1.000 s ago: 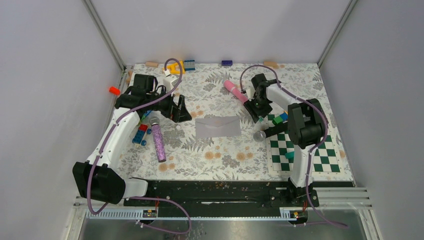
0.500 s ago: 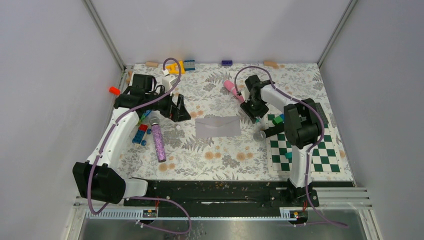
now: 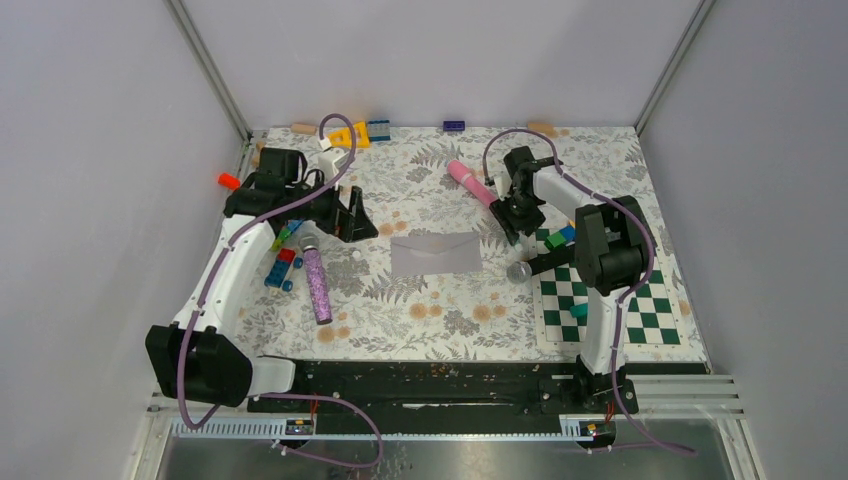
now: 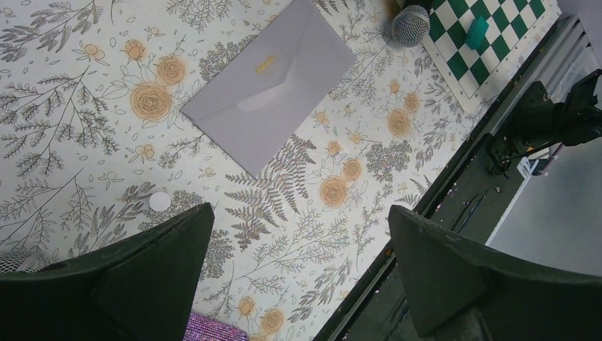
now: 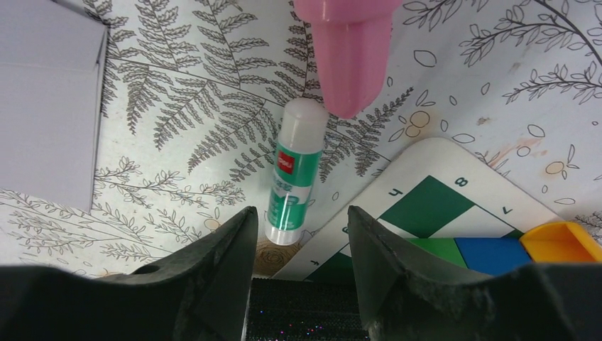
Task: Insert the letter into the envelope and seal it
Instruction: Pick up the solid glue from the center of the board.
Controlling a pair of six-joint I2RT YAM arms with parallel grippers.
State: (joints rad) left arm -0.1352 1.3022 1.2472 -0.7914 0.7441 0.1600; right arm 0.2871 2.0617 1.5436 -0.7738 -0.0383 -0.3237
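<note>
Grey booth walls, busy floral worktop. The right tool just swung a bit toward the envelope and came back. Now it's parked over the green glue stick, fingers apart on either side, not pinching it. Looks like it's lining up for the sealing bit, imo. The left tool gapes wide, holding nothing. The envelope hasn't budged: mid-worktop, flat, long axis running left-right, flap folded down with its tip pointing at the arm bases. No loose letter that I can see.
</note>
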